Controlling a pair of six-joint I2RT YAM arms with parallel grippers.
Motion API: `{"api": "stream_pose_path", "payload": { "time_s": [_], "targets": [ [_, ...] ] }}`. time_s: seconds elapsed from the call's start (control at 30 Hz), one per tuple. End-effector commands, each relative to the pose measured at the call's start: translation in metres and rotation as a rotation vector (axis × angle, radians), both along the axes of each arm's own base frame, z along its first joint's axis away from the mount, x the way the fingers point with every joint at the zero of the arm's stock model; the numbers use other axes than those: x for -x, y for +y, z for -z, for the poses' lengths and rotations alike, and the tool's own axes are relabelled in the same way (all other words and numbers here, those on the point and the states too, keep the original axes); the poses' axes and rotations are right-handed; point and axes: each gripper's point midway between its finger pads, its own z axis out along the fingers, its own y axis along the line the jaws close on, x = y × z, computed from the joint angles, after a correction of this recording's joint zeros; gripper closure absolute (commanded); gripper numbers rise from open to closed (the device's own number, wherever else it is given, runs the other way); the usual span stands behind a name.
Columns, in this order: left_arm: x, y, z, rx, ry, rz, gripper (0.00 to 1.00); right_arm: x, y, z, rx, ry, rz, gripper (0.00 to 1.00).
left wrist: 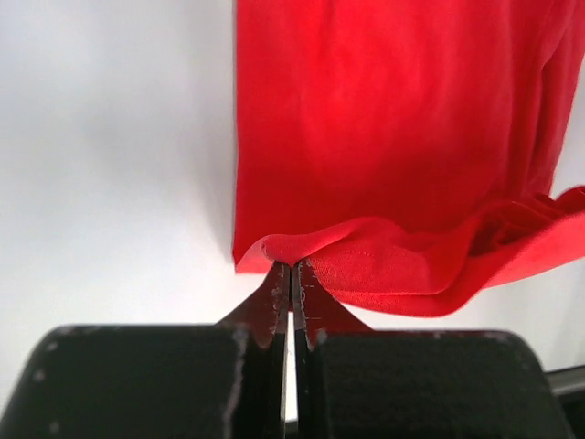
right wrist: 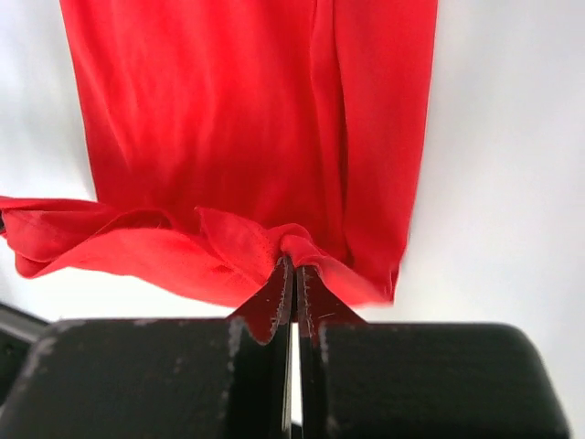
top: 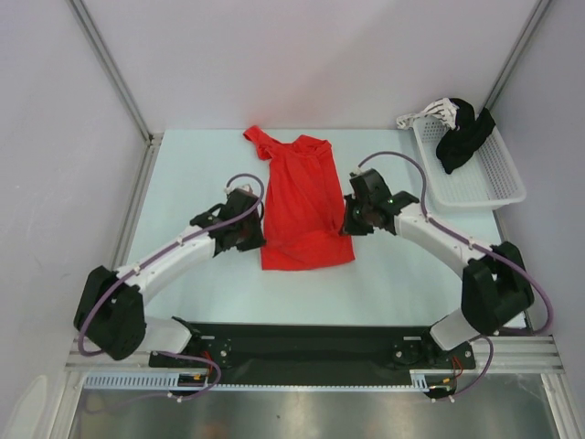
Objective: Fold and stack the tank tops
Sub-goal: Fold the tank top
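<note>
A bright red tank top point(top: 302, 197) lies on the table, straps at the far end, hem near the arms. My left gripper point(top: 253, 236) is shut on the hem's left corner; the left wrist view shows the red fabric point(left wrist: 384, 155) pinched at the fingertips point(left wrist: 291, 271). My right gripper point(top: 350, 222) is shut on the hem's right corner, seen in the right wrist view point(right wrist: 294, 265) with the cloth point(right wrist: 247, 137) bunched there. The hem sags in folds between the two grippers. More garments, one black point(top: 462, 135) and one white-patterned point(top: 430, 116), lie in the basket.
A white plastic mesh basket point(top: 475, 178) stands at the far right of the pale table point(top: 201, 274). White walls and metal posts enclose the table. The black base rail point(top: 302, 343) runs along the near edge.
</note>
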Motion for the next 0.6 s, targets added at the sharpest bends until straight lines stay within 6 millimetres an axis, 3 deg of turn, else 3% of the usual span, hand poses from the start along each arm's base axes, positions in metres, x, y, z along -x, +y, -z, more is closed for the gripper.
{"api": "stream_pose_path", "payload": {
  "time_s": [0.0, 0.03, 0.13, 0.2, 0.23, 0.3, 0.33, 0.37, 0.57],
  "targets": [
    [-0.047, -0.003, -0.014, -0.019, -0.069, 0.024, 1.0, -0.039, 0.007, -0.006, 0.002, -0.051, -0.025, 1.0],
    [-0.06, -0.008, -0.023, -0.001, -0.086, 0.023, 1.0, -0.056, 0.006, -0.014, -0.006, -0.071, -0.01, 1.0],
    [-0.092, -0.009, -0.021, 0.01, -0.088, 0.004, 1.0, -0.088, 0.005, -0.013, -0.005, -0.072, 0.012, 1.0],
    [-0.107, -0.005, -0.014, -0.001, -0.072, -0.017, 1.0, -0.103, 0.004, -0.013, -0.003, -0.074, 0.019, 1.0],
    [-0.118, -0.006, -0.022, 0.004, -0.091, -0.021, 1.0, -0.108, 0.005, -0.007, 0.002, -0.064, 0.02, 1.0],
    [-0.134, -0.002, -0.023, -0.006, -0.093, -0.042, 1.0, -0.132, 0.002, -0.018, -0.014, -0.088, 0.041, 1.0],
    [-0.139, -0.001, -0.024, -0.006, -0.095, -0.048, 1.0, -0.133, 0.003, -0.012, -0.014, -0.078, 0.036, 1.0],
    [-0.144, 0.0, -0.025, -0.003, -0.095, -0.054, 1.0, -0.143, 0.003, -0.022, -0.03, -0.104, 0.043, 1.0],
    [-0.176, 0.009, -0.033, 0.001, -0.114, -0.096, 1.0, -0.169, 0.006, -0.025, -0.055, -0.109, 0.03, 1.0]
  ]
}}
